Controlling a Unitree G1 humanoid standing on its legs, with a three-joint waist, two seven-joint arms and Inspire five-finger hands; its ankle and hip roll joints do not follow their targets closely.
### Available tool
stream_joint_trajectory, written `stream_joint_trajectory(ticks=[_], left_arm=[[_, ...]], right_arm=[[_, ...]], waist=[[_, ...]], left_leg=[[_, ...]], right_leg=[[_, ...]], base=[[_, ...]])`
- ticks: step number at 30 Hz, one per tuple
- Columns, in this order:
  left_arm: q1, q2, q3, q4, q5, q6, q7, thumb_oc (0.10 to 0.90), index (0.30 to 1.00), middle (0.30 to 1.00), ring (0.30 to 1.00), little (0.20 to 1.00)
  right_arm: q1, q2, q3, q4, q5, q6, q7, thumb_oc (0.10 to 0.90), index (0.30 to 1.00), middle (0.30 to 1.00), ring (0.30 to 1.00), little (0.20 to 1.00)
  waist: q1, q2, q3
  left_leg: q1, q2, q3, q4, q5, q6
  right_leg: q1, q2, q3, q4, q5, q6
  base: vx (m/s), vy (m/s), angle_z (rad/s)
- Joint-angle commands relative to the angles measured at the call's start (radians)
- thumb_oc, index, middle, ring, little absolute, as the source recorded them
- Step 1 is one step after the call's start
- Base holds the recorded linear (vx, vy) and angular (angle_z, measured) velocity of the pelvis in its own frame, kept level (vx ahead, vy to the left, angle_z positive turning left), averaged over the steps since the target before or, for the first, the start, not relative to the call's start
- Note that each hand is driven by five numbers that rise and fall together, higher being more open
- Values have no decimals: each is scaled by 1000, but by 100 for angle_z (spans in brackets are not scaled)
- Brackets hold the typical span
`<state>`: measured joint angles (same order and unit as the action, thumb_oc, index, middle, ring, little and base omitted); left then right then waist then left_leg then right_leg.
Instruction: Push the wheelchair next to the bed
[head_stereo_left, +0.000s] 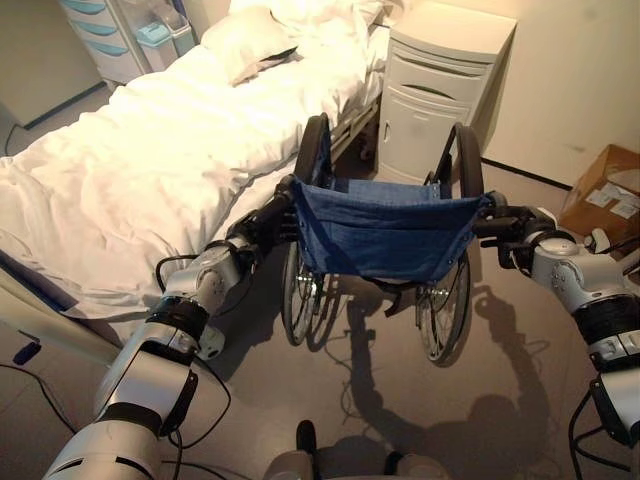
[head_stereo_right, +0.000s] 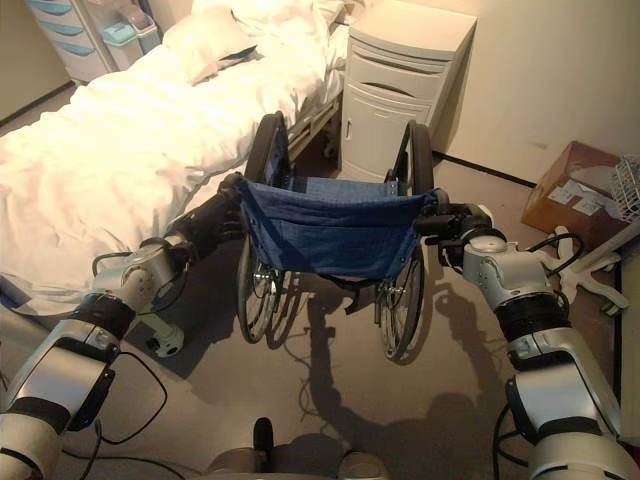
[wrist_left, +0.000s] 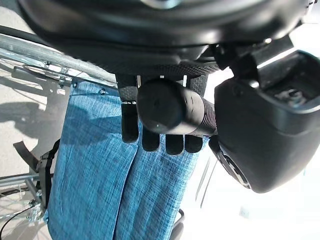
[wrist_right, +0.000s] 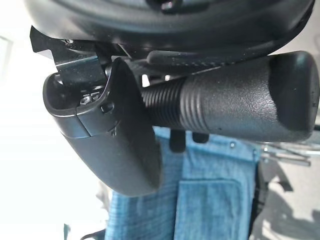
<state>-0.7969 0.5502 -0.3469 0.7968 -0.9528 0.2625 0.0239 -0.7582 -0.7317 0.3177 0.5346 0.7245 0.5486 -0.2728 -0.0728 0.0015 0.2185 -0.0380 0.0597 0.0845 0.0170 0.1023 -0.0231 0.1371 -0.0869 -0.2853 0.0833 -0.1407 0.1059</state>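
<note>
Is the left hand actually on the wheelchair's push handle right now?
Touching. In the left wrist view the left hand has its fingers curled round the black push handle of the wheelchair, thumb closing on the other side.

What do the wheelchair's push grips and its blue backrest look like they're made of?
The left grip and right grip look like matte black rubber or soft plastic: ribbed rings, dull sheen. The backrest looks like woven blue fabric: visible weave, slack folds, a stitched seam. Left hand and right hand are wrapped round the grips.
</note>
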Motion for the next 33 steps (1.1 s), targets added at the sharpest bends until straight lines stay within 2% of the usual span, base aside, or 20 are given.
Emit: stream_joint_trajectory(ticks=[1, 6, 16, 23, 27, 33], left_arm=[[-170, 158, 65, -12, -16, -162, 3, 400, 300, 300, 300, 300], [-187, 147, 41, -37, -19, -159, 4, 400, 300, 300, 300, 300], [-213, 90, 1, -43, -30, -166, 16, 400, 300, 300, 300, 300], [-239, 28, -30, -1, -18, -174, 7, 400, 300, 300, 300, 300], [-249, 8, -35, 11, -47, -189, 22, 400, 300, 300, 300, 300], [-230, -10, -10, 11, -70, -199, 44, 400, 300, 300, 300, 300]], right_arm=[[-62, 289, 8, -55, 224, -214, -9, 400, 300, 300, 300, 300], [-48, 283, -3, -76, 208, -228, -85, 400, 300, 300, 300, 300], [-19, 264, 13, -82, 171, -211, -90, 400, 300, 300, 300, 300], [26, 276, 17, -137, 159, -202, -107, 400, 300, 300, 300, 300], [45, 294, 13, -184, 170, -189, -138, 400, 300, 300, 300, 300], [83, 318, 18, -245, 137, -162, -103, 400, 300, 300, 300, 300]], waist=[[97, 27, -88], [70, 40, -83], [17, 45, -80], [-32, 46, -89], [-49, 47, -86], [-60, 49, -71]], left_leg=[[84, -97, 74, -44, -118, 5], [86, -96, 97, -49, -117, 0], [114, -107, 144, -28, -151, 13], [141, -119, 197, -17, -176, 34], [143, -124, 217, -11, -184, 45], [142, -129, 236, 17, -203, 55]], right_leg=[[-73, 1, 63, -38, 101, -9], [-71, 10, 59, -54, 94, -25], [-65, 8, 92, -68, 102, -29], [-68, -4, 139, -57, 118, -6], [-83, -13, 159, -48, 128, 7], [-96, -36, 166, -25, 129, 22]], base=[[45, -70, 22], [15, -16, 12], [61, 38, -2], [99, 85, -4], [67, 83, -2], [58, 92, -5]])
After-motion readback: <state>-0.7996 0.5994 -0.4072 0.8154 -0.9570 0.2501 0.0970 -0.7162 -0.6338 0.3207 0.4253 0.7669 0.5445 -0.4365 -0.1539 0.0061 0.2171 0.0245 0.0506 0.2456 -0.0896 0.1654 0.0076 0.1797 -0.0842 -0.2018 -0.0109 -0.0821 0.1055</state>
